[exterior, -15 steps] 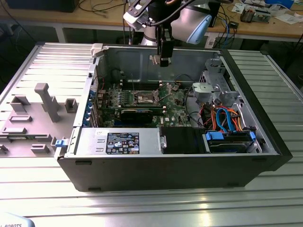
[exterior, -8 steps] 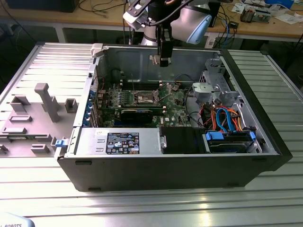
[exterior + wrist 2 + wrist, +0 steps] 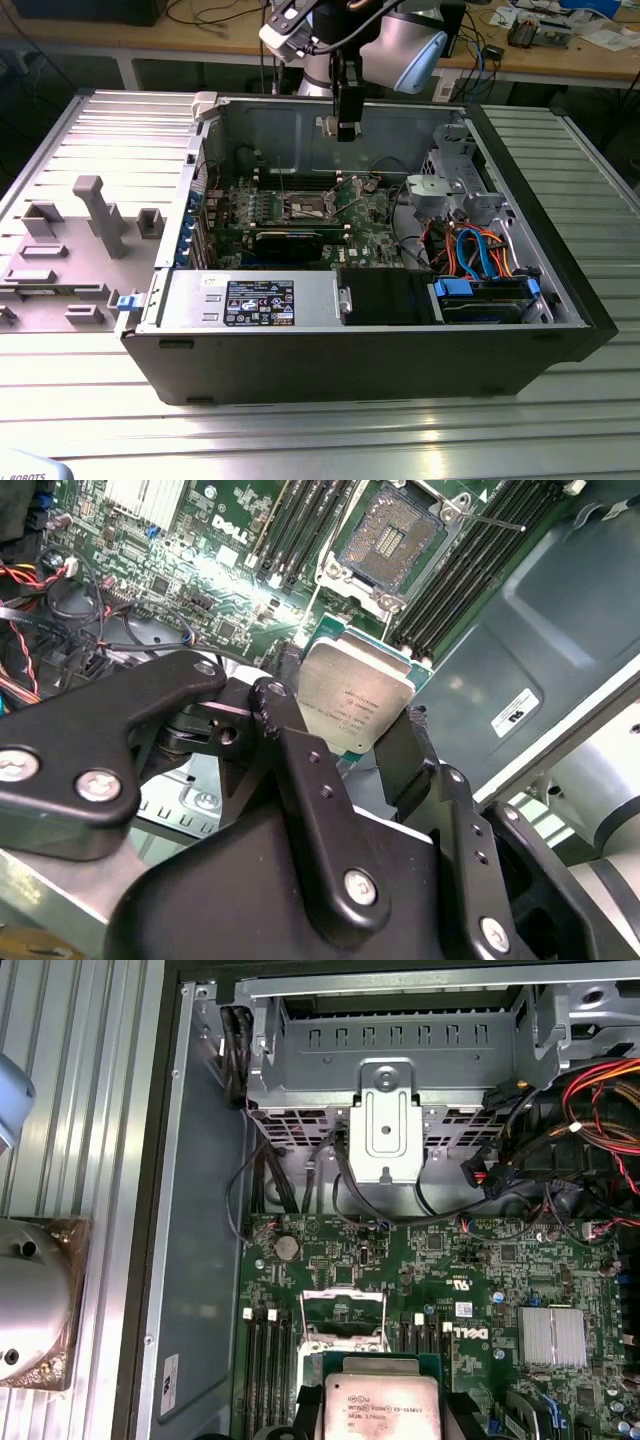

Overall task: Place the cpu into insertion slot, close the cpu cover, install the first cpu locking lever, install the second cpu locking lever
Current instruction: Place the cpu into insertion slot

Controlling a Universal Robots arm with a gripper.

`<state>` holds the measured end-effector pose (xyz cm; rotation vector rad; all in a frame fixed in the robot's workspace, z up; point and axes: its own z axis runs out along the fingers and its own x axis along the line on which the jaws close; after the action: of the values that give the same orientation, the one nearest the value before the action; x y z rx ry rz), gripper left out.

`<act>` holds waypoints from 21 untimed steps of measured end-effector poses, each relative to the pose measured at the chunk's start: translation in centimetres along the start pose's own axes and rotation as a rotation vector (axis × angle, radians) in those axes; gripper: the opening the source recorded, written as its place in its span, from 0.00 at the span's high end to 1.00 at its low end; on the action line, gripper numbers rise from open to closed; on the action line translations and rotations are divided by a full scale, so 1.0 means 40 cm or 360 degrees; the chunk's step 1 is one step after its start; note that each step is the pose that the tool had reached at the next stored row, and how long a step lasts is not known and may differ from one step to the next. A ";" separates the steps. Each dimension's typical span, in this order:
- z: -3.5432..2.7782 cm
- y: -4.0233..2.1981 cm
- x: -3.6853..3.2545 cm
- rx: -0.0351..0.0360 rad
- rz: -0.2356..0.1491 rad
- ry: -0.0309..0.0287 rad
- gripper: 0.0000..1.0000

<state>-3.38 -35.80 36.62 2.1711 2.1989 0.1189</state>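
In the exterior view, the arm point(image 3: 400, 45) holds its jaws above the open computer case point(image 3: 350, 350), which stands on the ribbed metal tabletop point(image 3: 300, 430). The insertion slot point(image 3: 308, 208) lies at about seven o'clock from the jaws, well apart.

In the second wrist view, the jaws pinch the cpu point(image 3: 355, 705) by two opposite edges, its metal top facing the camera. The slot beyond lies uncovered.

In the first wrist view, the cpu sits between the black fingers point(image 3: 305, 1405), over the green motherboard point(image 3: 450, 1260), near the slot's silvery rim.
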 end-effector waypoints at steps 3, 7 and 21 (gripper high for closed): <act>0.000 0.000 0.000 0.0000 0.0011 -0.00010 0.46; 0.000 0.000 0.000 -0.0001 0.0027 -0.00025 0.46; 0.002 0.000 0.000 -0.0003 0.0164 -0.00149 0.46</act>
<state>-3.38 -35.80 36.56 2.2788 2.0815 0.1146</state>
